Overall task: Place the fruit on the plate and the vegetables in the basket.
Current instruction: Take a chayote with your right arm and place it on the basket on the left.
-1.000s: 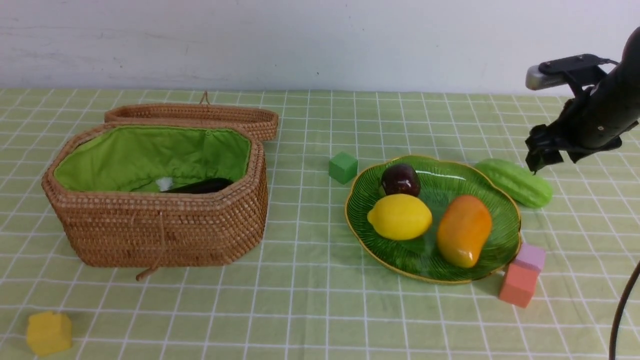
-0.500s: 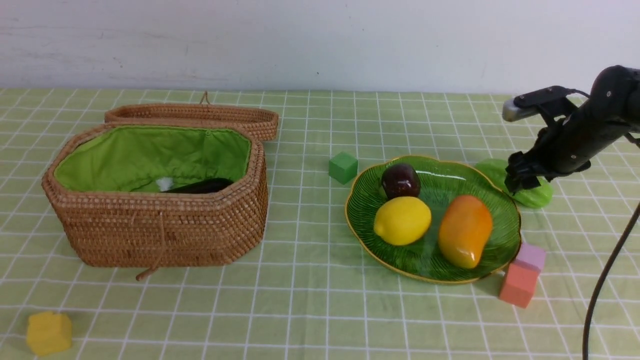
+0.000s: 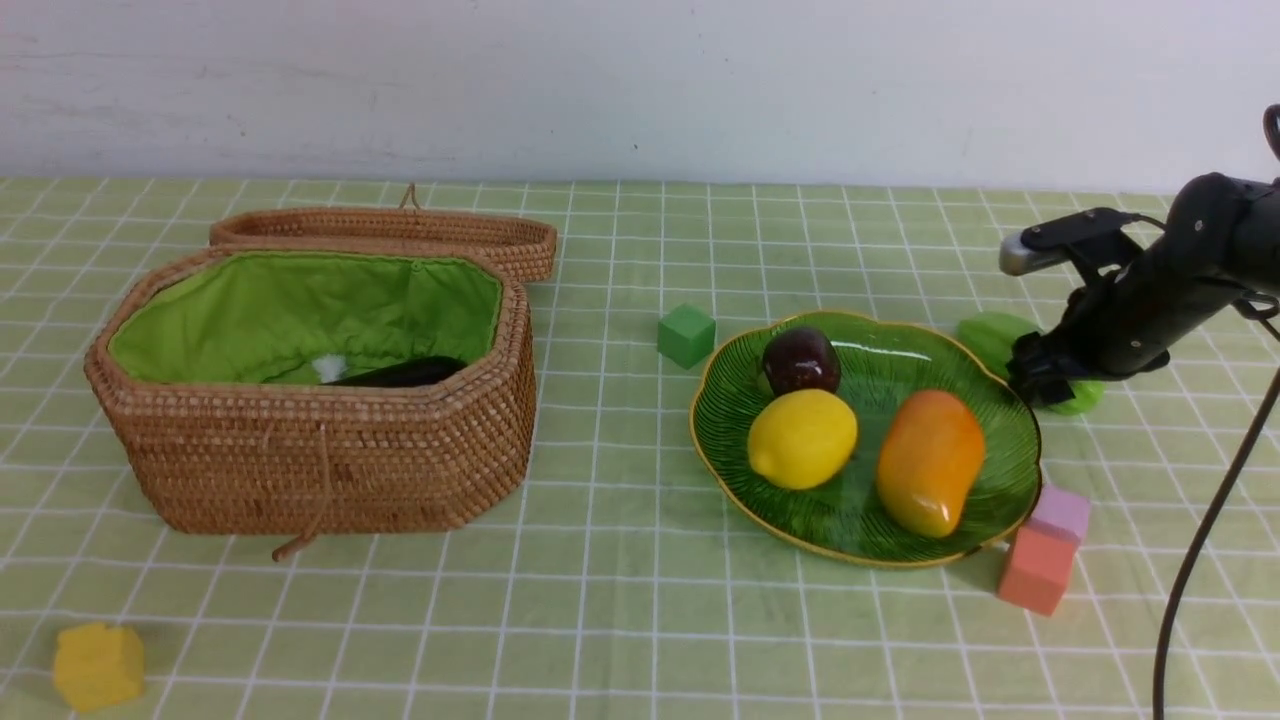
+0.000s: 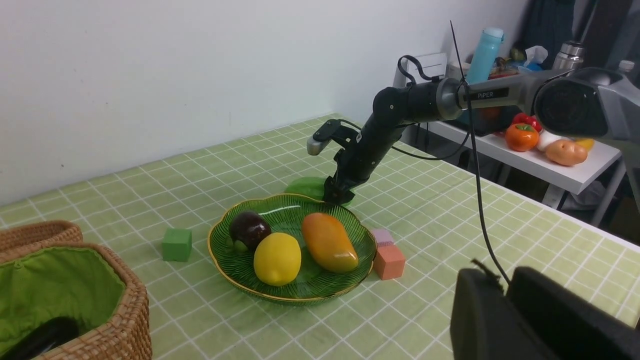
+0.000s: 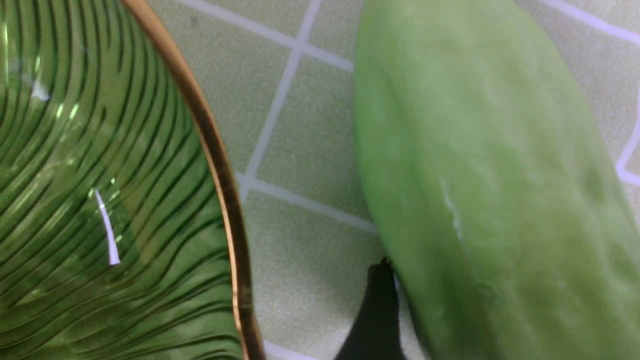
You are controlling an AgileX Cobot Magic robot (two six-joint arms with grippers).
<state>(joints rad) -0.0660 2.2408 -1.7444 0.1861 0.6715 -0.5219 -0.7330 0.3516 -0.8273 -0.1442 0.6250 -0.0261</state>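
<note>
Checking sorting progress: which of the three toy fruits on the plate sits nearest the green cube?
The dark purple mangosteen, at the plate's far-left edge; the lemon and mango lie nearer the camera, farther from the green cube.

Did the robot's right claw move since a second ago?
Yes. The right gripper came down and toward the robot's left, from above the table beside the gourd to right over it, close to the plate rim.

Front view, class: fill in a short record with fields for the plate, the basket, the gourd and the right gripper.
plate: holds mangosteen, lemon, mango
basket: lid open; dark eggplant inside
gourd: on the cloth beside the plate's far right rim
right gripper: down at the gourd, one finger beside it; grip not seen
</note>
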